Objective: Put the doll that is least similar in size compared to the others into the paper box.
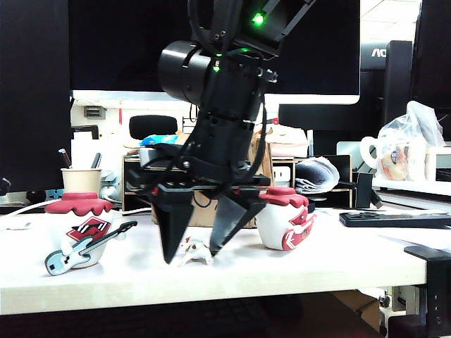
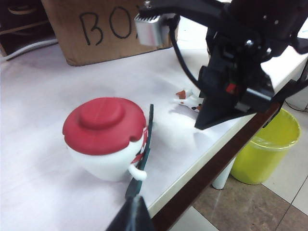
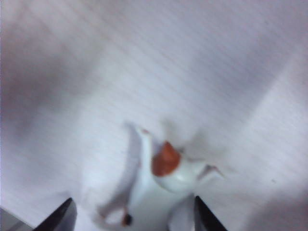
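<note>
I see the tiny doll point(image 1: 195, 252) as white with small orange-red patches, lying on my white counter point(image 1: 296, 271) between the black fingers of the right pincer point(image 1: 199, 253). The guitar doll point(image 1: 79, 229) is white under a dark red cap, with a pale blue guitar, and the other large doll point(image 1: 283, 218) is white with a red cap and red mouth. The paper box point(image 2: 86, 29) is brown with black handwritten letters, and the bin point(image 2: 262, 147) is yellow-green.

On the white tabletop point(image 1: 338, 264), a large red-capped doll with a blue guitar point(image 1: 81, 232) stands at left and another red-capped doll with a red mouth point(image 1: 285, 218) right of centre. A yellow bin point(image 2: 262, 149) sits on the floor, lower right.
</note>
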### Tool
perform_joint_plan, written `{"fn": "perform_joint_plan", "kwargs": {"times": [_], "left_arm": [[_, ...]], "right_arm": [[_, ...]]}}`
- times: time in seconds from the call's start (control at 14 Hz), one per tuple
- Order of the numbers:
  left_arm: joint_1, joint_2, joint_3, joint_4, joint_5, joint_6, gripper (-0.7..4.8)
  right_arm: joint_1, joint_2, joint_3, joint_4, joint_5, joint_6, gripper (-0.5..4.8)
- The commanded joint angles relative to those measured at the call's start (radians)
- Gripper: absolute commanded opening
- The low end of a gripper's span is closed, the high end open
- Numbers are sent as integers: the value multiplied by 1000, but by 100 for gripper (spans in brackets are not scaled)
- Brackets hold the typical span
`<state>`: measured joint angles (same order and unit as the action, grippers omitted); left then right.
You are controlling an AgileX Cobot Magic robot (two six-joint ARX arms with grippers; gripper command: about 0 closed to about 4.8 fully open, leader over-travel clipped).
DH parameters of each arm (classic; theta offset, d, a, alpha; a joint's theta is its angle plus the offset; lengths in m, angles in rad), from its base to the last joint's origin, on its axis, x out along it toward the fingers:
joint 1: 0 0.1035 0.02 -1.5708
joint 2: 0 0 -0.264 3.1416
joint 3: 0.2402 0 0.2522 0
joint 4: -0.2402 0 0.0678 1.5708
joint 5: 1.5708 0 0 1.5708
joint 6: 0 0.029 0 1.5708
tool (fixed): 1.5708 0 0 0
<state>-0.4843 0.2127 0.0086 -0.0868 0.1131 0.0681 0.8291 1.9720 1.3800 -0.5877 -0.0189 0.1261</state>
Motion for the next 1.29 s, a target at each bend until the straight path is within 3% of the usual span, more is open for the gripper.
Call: {"fn": "perform_joint_plan", "kwargs": {"times": [0.07,0.21,0.43,0.57,0.86,1.14,1.29], "left_arm": [[-1,0,1,14,3,3,-5],[-1,0,1,13,3,3,-5],[-1,0,1,14,3,3,-5],[-1,0,1,13,3,3,-5],[-1,-2,1,13,3,3,-5],[2,-83,1,13,3,3,-5],[50,-134,3,13,3,3,-5]], "right_arm": [[3,0,3,35,1,13,297],[3,1,3,35,2,13,246],[2,13,3,39,2,13,235],[2,36,3,37,-2,13,135],[3,52,4,45,-2,35,0],[2,25,5,37,2,56,-1],[3,-22,6,43,2,78,-1]]}}
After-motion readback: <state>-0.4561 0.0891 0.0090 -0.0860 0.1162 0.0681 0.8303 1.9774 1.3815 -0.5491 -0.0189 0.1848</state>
